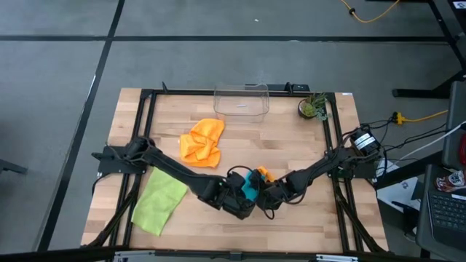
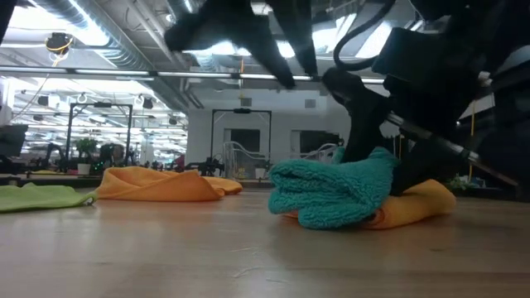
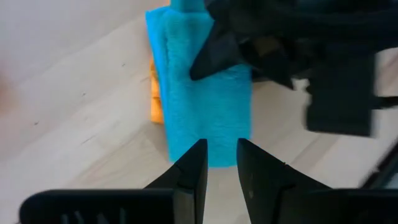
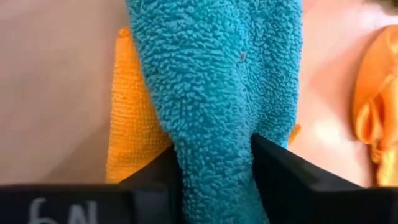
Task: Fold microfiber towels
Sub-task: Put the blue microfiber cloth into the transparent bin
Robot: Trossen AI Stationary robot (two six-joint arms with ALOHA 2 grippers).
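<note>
A teal towel [image 1: 251, 185] lies bunched on a folded orange towel [image 2: 414, 205] at the table's near middle. My right gripper [image 4: 214, 155] is closing on the teal towel, coming in from the right. My left gripper [image 3: 221, 163] comes from the left; its fingers stand a narrow gap apart at one end of the teal towel [image 3: 205, 93]. A second orange towel [image 1: 202, 142] lies crumpled at the middle of the table. A lime green towel [image 1: 160, 201] lies flat at the near left. My right gripper has a raised fold of the teal towel [image 4: 214, 134] between its two fingers; the bunch looks several layers thick. The fingers slant down from the table's right. The rest of the towel lies slack on the folded orange towel [image 4: 134, 124]. My left gripper's fingertips [image 3: 198, 155] overlap the teal towel's end [image 3: 214, 152]; they are above it, not touching it.
A clear plastic bin [image 1: 242, 99] stands at the far middle of the table, and a small potted plant [image 1: 314, 108] at the far right. Black frame rails [image 1: 143, 116] run along the table's left and right sides. Bare wood shows along the near edge.
</note>
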